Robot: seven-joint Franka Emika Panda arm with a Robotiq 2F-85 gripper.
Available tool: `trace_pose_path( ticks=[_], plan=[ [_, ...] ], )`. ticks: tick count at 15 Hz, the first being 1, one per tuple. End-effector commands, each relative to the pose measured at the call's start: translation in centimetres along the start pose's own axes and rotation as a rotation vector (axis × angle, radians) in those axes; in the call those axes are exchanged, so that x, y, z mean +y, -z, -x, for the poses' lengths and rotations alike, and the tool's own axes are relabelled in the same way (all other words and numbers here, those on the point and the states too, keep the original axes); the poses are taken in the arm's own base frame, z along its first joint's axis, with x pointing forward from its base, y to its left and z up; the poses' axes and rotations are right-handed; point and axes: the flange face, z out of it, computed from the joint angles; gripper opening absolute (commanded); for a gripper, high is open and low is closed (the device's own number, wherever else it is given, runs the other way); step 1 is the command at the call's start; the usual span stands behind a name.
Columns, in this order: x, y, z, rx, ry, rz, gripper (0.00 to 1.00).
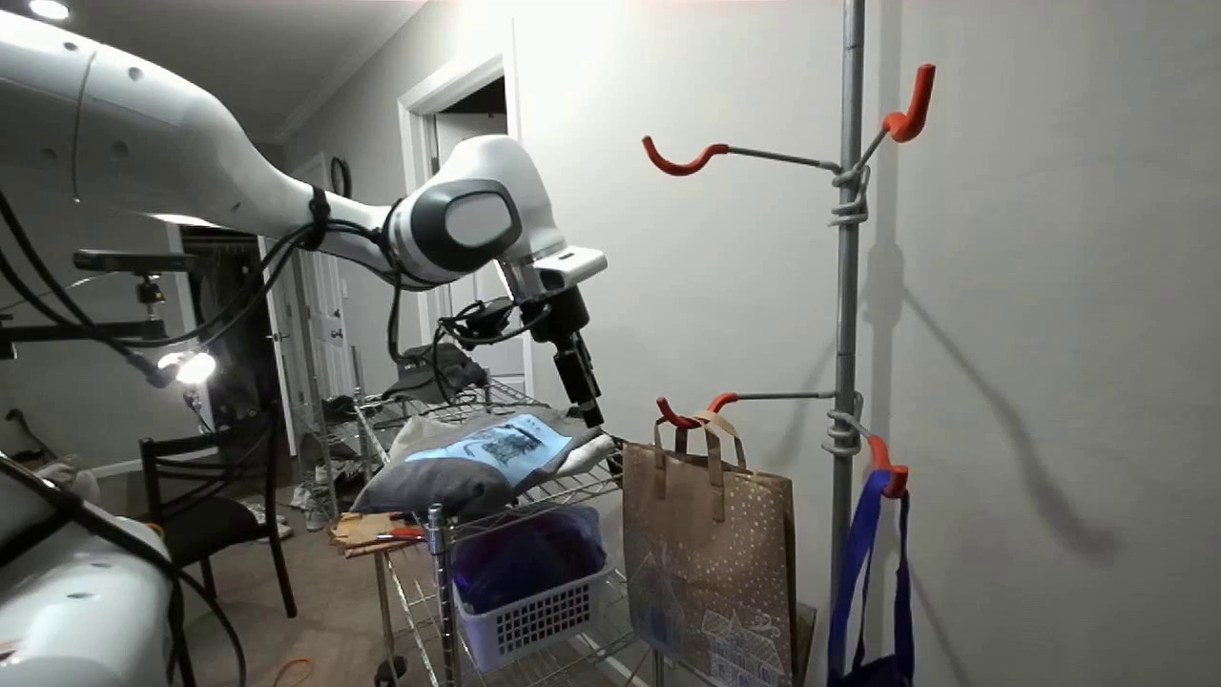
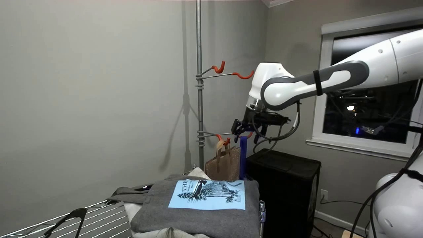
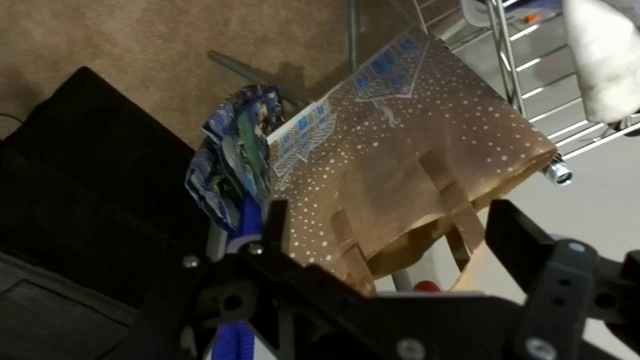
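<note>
Hanging above carpet (image 3: pixel 150 40), beside a wire rack (image 1: pixel 442 572) and grey wall (image 1: pixel 1049 239), the brown paper bag (image 1: pixel 711 563) near spread fingers (image 3: pixel 517 245)

The white, grey-trimmed arm (image 1: pixel 172 124) reached out in both exterior views, its long forearm slanting down to the wrist (image 2: pixel 279 94). Past that sharp bend, the black tool (image 3: pixel 390 222) pointed downward at a tilt, its jaws spread wide; both fingers (image 3: pixel 517 245) stood well apart in the wrist view.
</note>
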Motion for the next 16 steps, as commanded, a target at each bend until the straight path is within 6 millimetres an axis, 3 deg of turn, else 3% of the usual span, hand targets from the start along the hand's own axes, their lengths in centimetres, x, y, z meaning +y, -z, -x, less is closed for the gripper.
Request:
trace_pose_path(
  ticks=[1, 7, 16],
  plan=[
    [-1.9, -2.4, -0.9, 0.045, -0.011, -0.081, 1.0],
    [-4.4, -6.8, -1.4, 0.126, 0.019, -0.08, 1.0],
    [-6.0, -8.8, -1.2, 0.243, -0.017, -0.05, 1.0]
  ],
)
